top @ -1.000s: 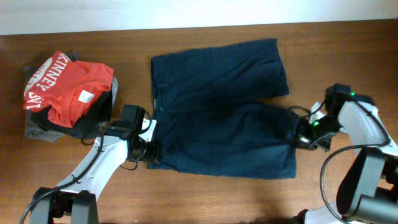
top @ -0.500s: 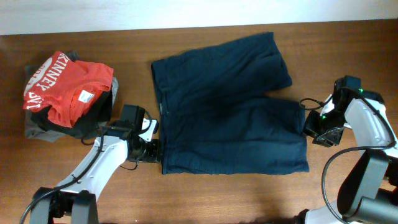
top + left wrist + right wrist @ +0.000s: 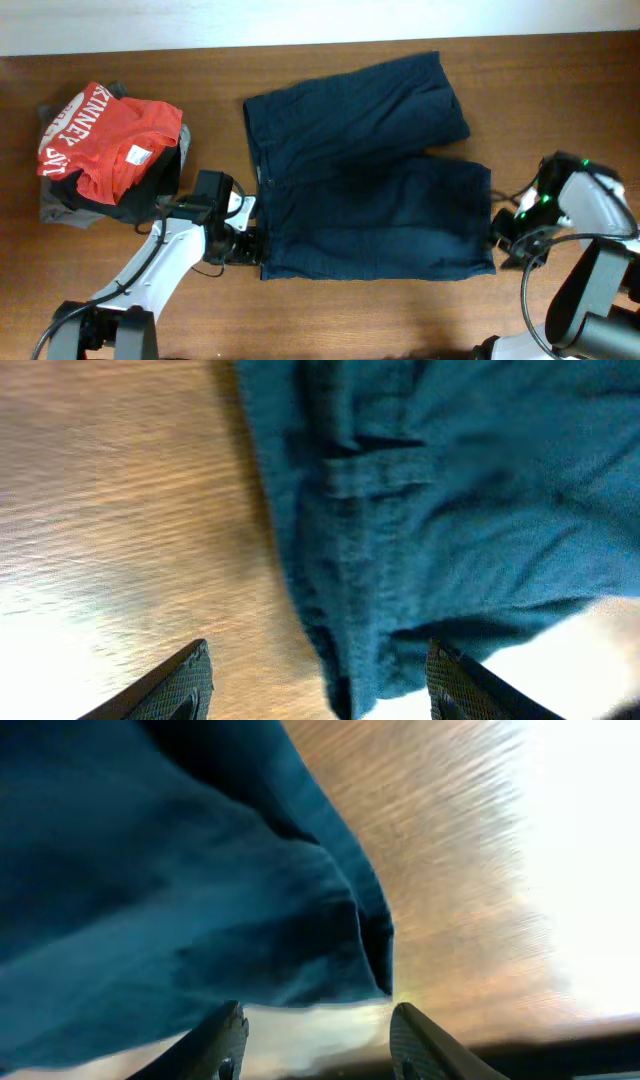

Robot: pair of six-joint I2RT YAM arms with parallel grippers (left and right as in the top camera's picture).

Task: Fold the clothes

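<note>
Dark navy blue cloth shorts [image 3: 370, 200] lie flat at frame centre, waistband left, 2 legs right. Left gripper [image 3: 318, 652] is spread wide astride the lower waistband corner. Right gripper [image 3: 318, 1010] is parted at the lower hem corner. Best to pinch both corners deep, then lift together. Count: 1 shorts, 2 grippers, 1 red printed shirt [image 3: 105, 135] on a pile, upper left.

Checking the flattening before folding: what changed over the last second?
The lower leg of the dark navy blue cloth shorts was pulled rightward, flatter; the right end effector then shifted toward the near edge, open at the hem corner. The left end effector and red shirt pile stayed put.
</note>
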